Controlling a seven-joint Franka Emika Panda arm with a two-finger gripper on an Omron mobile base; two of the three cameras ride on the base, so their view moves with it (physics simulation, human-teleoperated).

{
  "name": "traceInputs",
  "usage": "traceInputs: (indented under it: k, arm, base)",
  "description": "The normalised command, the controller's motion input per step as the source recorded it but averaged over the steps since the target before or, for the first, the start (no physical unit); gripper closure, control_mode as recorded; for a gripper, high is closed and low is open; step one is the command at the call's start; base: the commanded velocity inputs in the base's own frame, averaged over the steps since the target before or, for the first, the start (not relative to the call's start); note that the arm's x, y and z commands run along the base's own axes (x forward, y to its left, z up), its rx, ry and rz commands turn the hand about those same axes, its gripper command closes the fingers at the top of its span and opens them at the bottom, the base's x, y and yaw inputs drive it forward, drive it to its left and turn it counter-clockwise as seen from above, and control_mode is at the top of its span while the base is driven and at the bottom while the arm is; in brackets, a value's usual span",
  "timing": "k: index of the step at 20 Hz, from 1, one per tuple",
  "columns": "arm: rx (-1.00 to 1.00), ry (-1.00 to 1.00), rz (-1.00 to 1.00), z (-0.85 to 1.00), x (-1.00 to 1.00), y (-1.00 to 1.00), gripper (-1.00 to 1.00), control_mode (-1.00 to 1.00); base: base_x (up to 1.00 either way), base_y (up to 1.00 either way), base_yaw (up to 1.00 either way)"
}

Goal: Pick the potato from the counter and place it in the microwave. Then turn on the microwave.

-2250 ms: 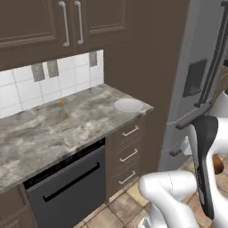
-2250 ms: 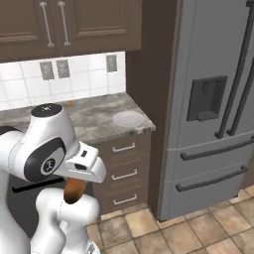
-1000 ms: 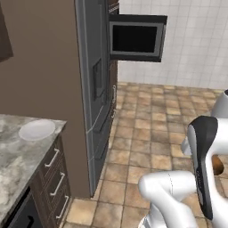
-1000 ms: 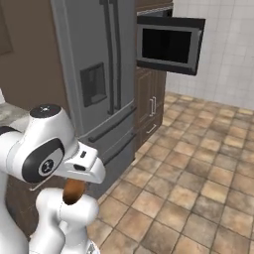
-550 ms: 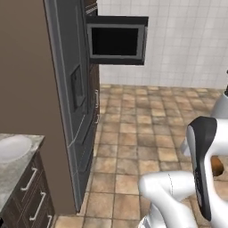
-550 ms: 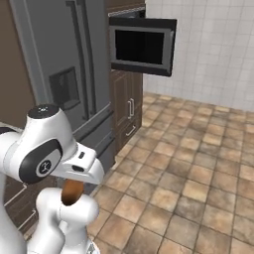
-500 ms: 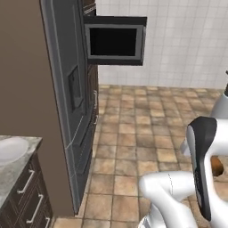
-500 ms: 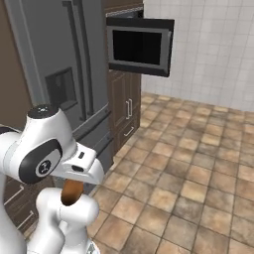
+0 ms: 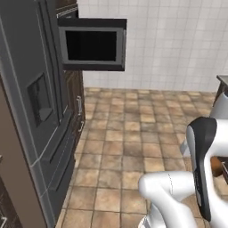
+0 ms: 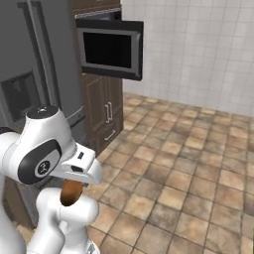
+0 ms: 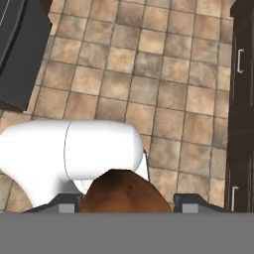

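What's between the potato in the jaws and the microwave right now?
In the right base view, bare tiled floor and open air separate the held potato from the microwave; nothing stands on that stretch.

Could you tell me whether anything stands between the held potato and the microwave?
Nothing visible does. The potato sits between the gripper's fingers, low by the robot's body. The microwave hangs ahead beside the fridge with its door swung open, and bare floor lies between.
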Motion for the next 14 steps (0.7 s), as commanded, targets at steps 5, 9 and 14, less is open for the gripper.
traceInputs:
  k: [5,9,14]
  arm:
    - [0.0,0.0,0.0,0.0,0.0,0.0,1.0,1.0]
    - [0.0,0.0,0.0,0.0,0.0,0.0,1.0,1.0]
    - [0.0,0.0,0.0,0.0,0.0,0.0,1.0,1.0]
  base:
    - [0.46,-0.79,0.0]
    - [0.51,-0.61,-0.07]
    - [0.57,-0.44,-0.22]
